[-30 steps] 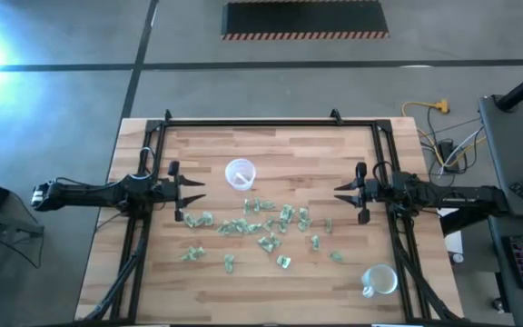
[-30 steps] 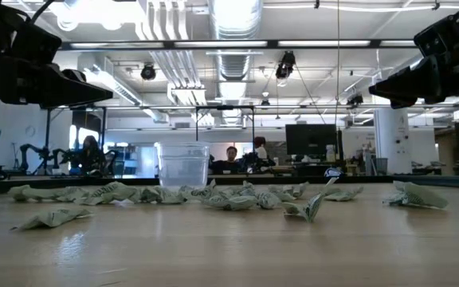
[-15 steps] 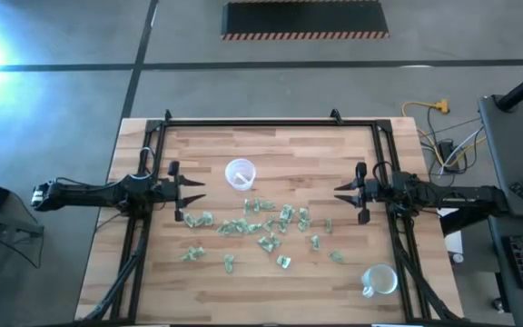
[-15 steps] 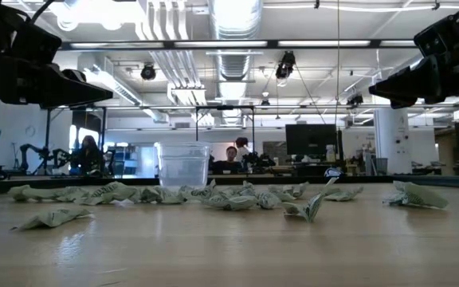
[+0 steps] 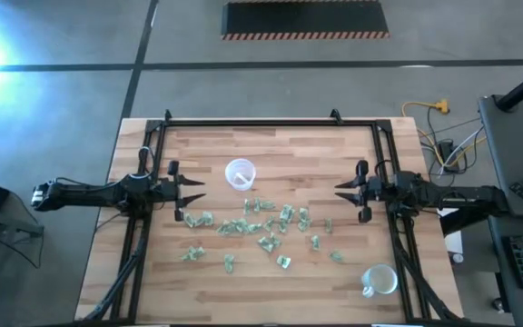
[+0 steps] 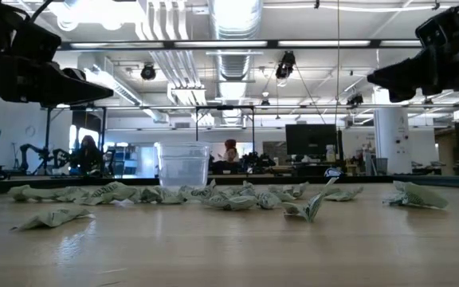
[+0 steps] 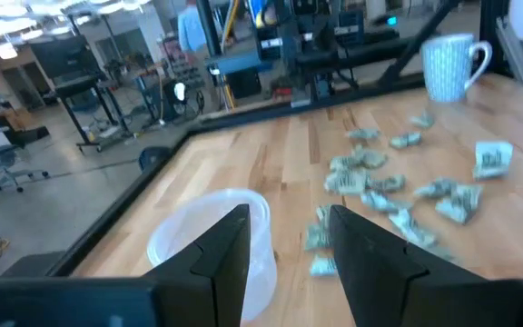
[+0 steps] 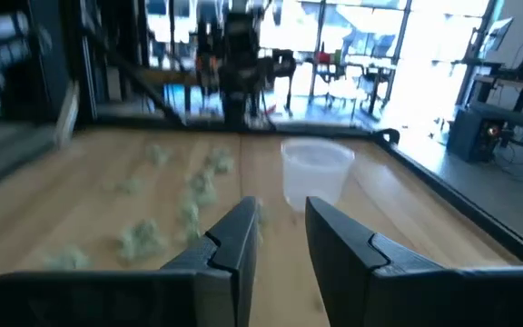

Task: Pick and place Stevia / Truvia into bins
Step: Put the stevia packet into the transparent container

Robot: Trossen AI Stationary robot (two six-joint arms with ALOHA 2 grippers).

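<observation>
CHANGE: right pincer (image 5: 341, 192) nudged slightly higher | PINCERS: both released, empty; left pincer (image 5: 198, 190) idle | sachets (image 5: 260, 224) strewn mid-desk, cup (image 5: 240, 173) at 11 o'clock | MEANING: nothing picked.
</observation>
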